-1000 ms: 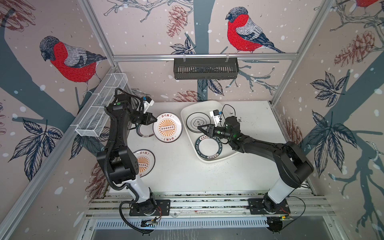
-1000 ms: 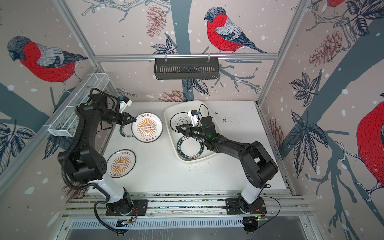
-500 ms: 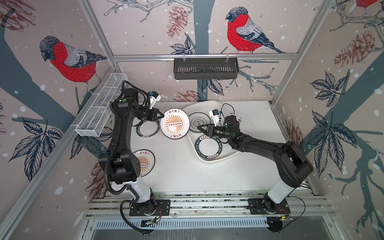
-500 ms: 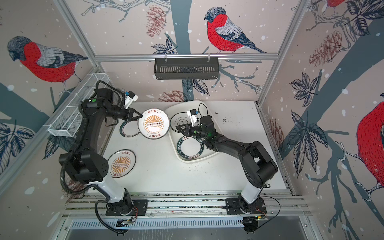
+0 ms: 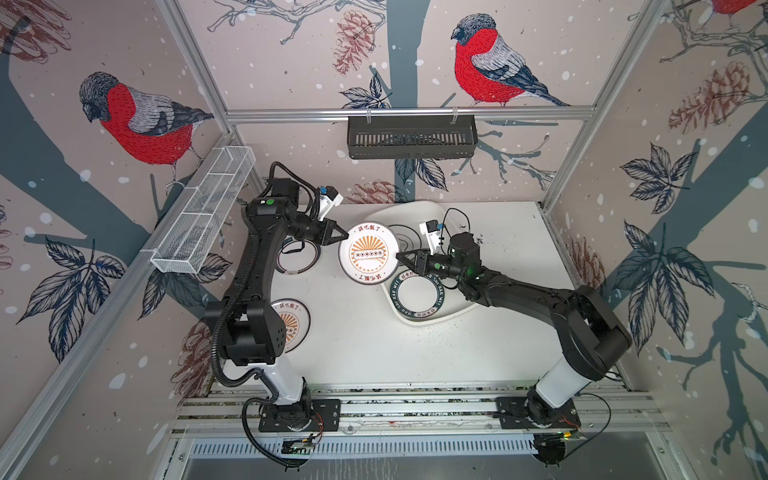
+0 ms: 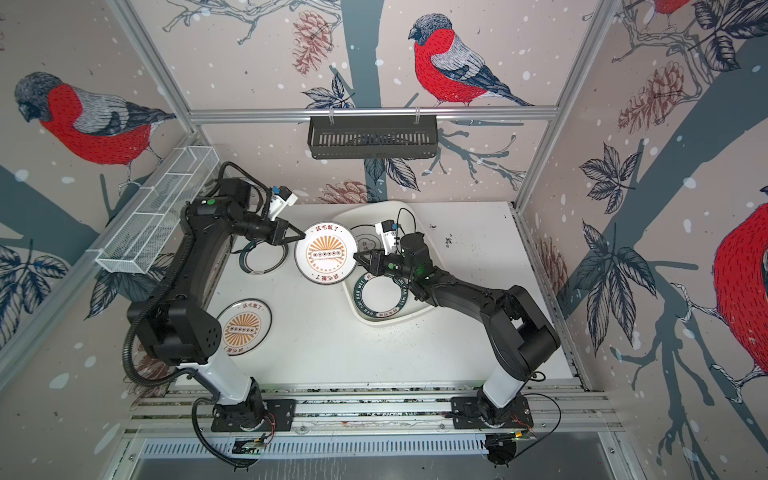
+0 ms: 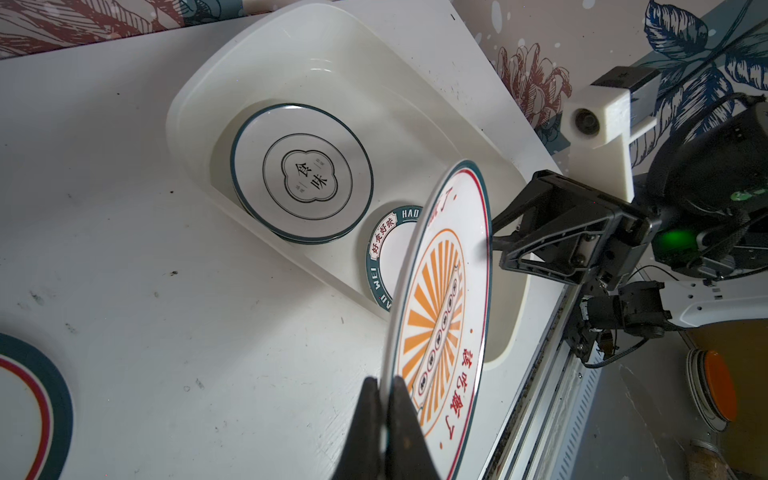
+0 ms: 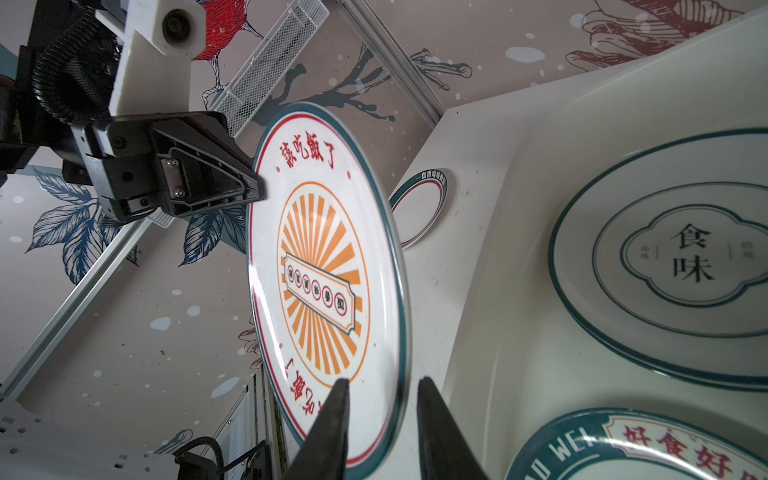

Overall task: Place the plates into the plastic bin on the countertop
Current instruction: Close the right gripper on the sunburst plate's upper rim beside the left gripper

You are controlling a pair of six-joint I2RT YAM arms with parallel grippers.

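Note:
My left gripper (image 5: 343, 237) (image 7: 384, 380) is shut on the rim of a white plate with an orange sunburst centre (image 5: 368, 253) (image 7: 440, 299), held raised and tilted at the plastic bin's (image 5: 415, 205) left edge. My right gripper (image 5: 401, 257) (image 8: 383, 379) is open, its jaws astride the plate's opposite rim (image 8: 320, 270) without pinching it. Inside the bin lie an emblem plate (image 7: 305, 174) and a plate with a dark lettered rim band (image 5: 417, 295). On the countertop (image 5: 353, 353) rest another sunburst plate (image 5: 293, 324) and a ringed plate (image 5: 297, 259), both partly under the left arm.
A black slotted basket (image 5: 411, 137) hangs on the back wall. A white wire-mesh basket (image 5: 203, 212) runs along the left wall. Dark specks dot the countertop near the bin. The arm bases sit on the front rail (image 5: 415, 409).
The left gripper has lifted the sunburst plate off the countertop and carried it right, bringing its far rim between the right gripper's jaws. The right arm has stayed still.

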